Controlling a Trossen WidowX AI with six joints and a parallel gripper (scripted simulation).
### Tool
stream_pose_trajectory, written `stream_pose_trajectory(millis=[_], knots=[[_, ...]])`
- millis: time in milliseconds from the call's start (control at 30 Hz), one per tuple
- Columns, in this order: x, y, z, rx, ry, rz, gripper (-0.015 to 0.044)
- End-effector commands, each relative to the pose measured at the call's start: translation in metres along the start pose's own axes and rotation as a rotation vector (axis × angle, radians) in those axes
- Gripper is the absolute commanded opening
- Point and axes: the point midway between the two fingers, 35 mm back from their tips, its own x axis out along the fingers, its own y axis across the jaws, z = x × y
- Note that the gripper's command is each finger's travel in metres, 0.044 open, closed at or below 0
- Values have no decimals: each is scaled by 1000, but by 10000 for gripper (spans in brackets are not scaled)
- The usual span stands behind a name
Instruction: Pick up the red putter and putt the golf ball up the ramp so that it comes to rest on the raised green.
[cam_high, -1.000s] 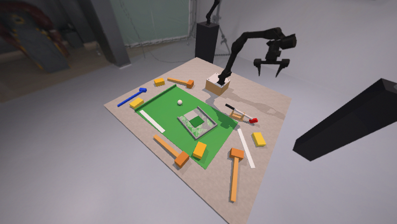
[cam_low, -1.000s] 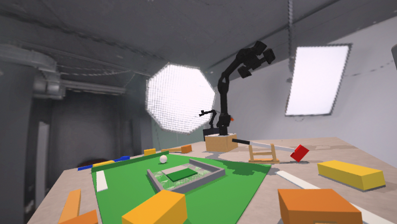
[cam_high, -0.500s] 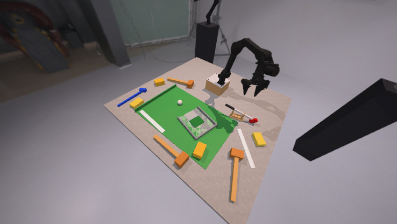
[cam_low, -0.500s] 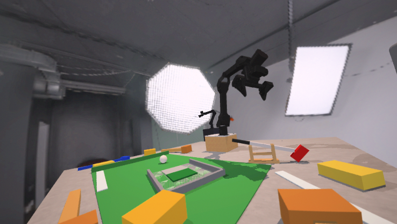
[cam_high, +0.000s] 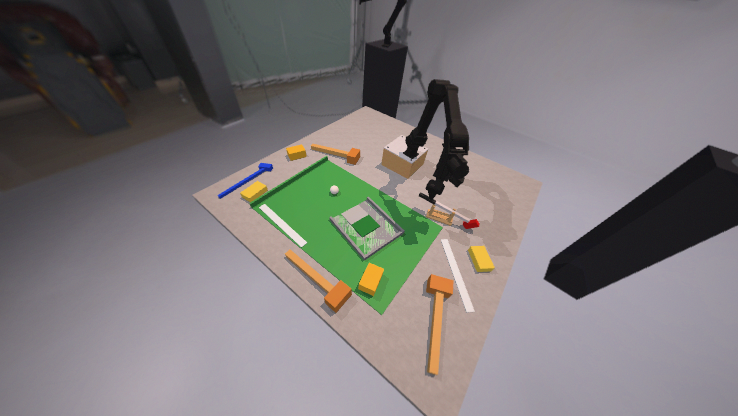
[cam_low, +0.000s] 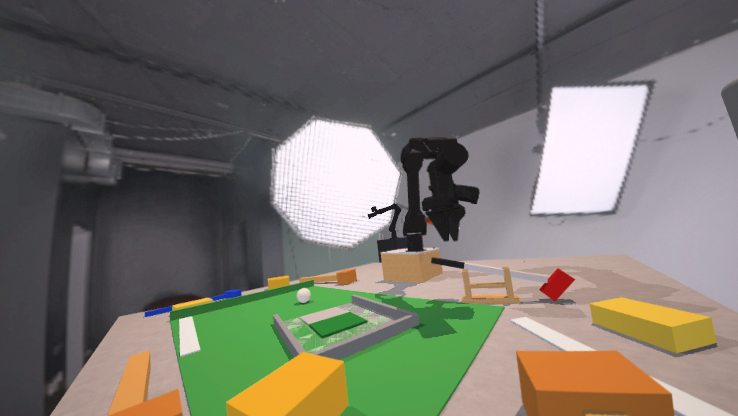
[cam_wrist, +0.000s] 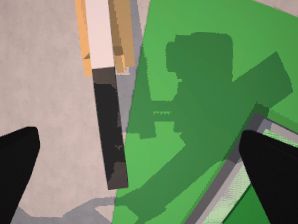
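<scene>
The red putter has a red head (cam_high: 471, 223) (cam_low: 557, 284), a white shaft and a black grip (cam_high: 426, 197) (cam_low: 447, 263) (cam_wrist: 109, 135). It rests slanted on a small wooden stand (cam_high: 439, 219) (cam_low: 509, 284). My gripper (cam_high: 432, 196) (cam_low: 451, 239) (cam_wrist: 141, 139) is open and empty, pointing down above the grip. In the wrist view the grip lies between the wide-apart fingers, left of middle. The white golf ball (cam_high: 334, 190) (cam_low: 303, 295) rests on the green mat (cam_high: 310, 206) (cam_low: 232, 335). The raised green (cam_high: 364, 225) (cam_low: 338, 324) sits inside the grey-walled ramp (cam_high: 383, 244) (cam_low: 377, 341).
A low green wall (cam_high: 291, 181) (cam_low: 242, 299) edges the mat. Orange mallets (cam_high: 440, 285) (cam_high: 337, 296) (cam_high: 353, 155), a blue mallet (cam_high: 242, 181), yellow blocks (cam_high: 481, 258) (cam_high: 371, 279) and white strips (cam_high: 282, 225) (cam_high: 456, 273) lie around. The arm's base box (cam_high: 397, 162) (cam_low: 405, 267) stands behind the mat.
</scene>
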Motion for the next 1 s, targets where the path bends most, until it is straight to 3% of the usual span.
stream_pose_trajectory(millis=[0, 967], knots=[[20, 12, -14, -113, -7, 71, 440], [70, 18, -16, -113, -7, 72, 440]])
